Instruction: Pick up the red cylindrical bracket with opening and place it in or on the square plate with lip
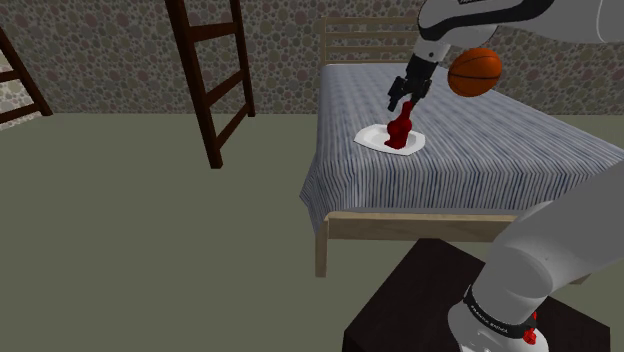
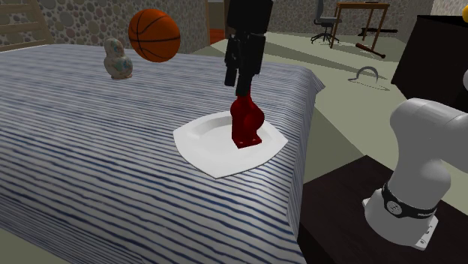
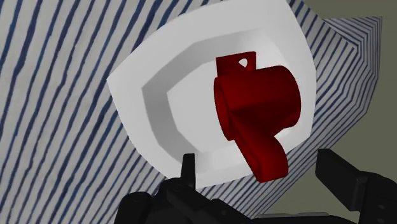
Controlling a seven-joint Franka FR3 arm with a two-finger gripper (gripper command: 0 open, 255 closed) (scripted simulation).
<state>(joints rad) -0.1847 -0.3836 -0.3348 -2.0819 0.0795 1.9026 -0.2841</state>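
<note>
Red bracket (image 2: 247, 124) standing up on the white square plate (image 2: 202, 142), close to the plate's middle. Flat foot down, round part on top. Plate lying flat on a bed (image 2: 75, 150) with a blue and white striped cover, near the bed's edge on the second exterior view's right.

Black gripper (image 2: 241, 88) right above the bracket, pointing down at it. Seen from the wrist: two black fingers (image 3: 188, 168) spread wide, one on each side of the bracket's long end, with a gap on both sides. Not holding anything.

Orange basketball (image 2: 154, 34) farther back over the bed, well apart from the plate. Small pale figure (image 2: 118, 60) just beside the ball, standing on the cover.

Dark stand (image 1: 420, 310) next to the bed, with the white arm reaching up from it. Brown ladder (image 1: 215, 70) leaning by the stone wall, well apart from the bed, at the shoulder view's left. Desk (image 2: 360, 15) and office chair (image 2: 325, 19) far off on the green floor.
</note>
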